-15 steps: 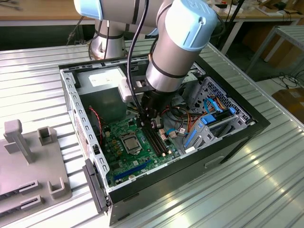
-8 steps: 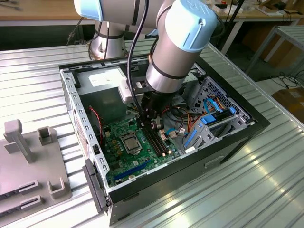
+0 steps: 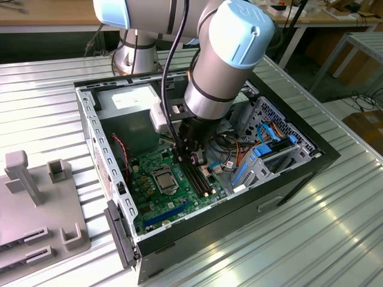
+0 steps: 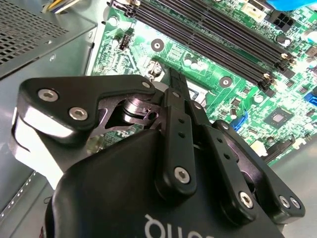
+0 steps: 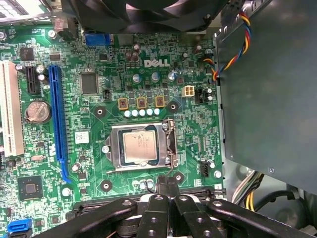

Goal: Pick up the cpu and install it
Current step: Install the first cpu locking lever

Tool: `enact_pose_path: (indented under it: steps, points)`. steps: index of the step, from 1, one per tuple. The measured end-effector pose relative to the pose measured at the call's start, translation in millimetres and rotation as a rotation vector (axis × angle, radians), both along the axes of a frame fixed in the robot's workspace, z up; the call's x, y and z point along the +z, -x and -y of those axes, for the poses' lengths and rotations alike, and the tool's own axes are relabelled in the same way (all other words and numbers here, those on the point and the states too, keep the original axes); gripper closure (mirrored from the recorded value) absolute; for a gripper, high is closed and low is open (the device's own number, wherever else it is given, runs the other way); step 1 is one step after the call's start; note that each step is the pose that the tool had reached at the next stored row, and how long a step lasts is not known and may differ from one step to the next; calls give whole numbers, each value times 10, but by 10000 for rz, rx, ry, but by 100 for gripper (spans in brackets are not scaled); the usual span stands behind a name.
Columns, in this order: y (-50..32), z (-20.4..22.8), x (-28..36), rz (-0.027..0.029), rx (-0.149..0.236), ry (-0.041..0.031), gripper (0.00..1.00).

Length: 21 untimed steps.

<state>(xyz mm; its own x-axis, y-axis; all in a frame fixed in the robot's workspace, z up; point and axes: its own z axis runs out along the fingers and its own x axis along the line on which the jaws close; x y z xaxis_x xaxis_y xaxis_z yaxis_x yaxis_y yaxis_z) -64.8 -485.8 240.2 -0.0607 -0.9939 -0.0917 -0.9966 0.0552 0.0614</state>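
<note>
1 chip, the cpu, seated in its metal-framed socket on the green board, gripper just beside it, fingers pressed together, holding nothing.

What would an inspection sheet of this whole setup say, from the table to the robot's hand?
Surface: ribbed metal table, with an open computer case lying on it.
Job's things: cpu sits in the metal-framed socket on the green motherboard; nothing grips it.
Clutter: grey holder blocks at the exterior view's left.
Grippers: gripper over the memory slots beside the socket, jaws together, holding nothing.
Cables: coloured wire bundle along the grey power-supply box; blue cables by the drive cage.
Surroundings: workbenches behind.
</note>
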Motion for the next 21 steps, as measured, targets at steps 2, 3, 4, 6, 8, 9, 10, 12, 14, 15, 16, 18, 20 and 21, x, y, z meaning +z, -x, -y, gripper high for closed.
enact_pose_path:
  steps: [2,3,4,6,8,9,10,12,14,15,16,18,20,21]
  points:
    - [0,15,-6,0,17,5,89]
    - [0,19,-7,0,22,7,89]
    - [0,24,-9,0,28,8,89]
    - [0,34,-13,0,40,10,89]
    - [0,46,-17,0,58,12,89]
    - [0,54,-20,0,68,13,89]
    - [0,64,-23,0,81,15,89]
    - [0,78,-26,0,96,18,89]
    - [0,95,-28,0,109,23,89]
    - [0,105,-28,0,117,27,89]
    - [0,114,-29,0,121,33,89]
    - [0,134,-29,0,130,54,89]
    - [0,153,-29,0,138,74,89]
    - [0,162,-29,-1,140,86,89]
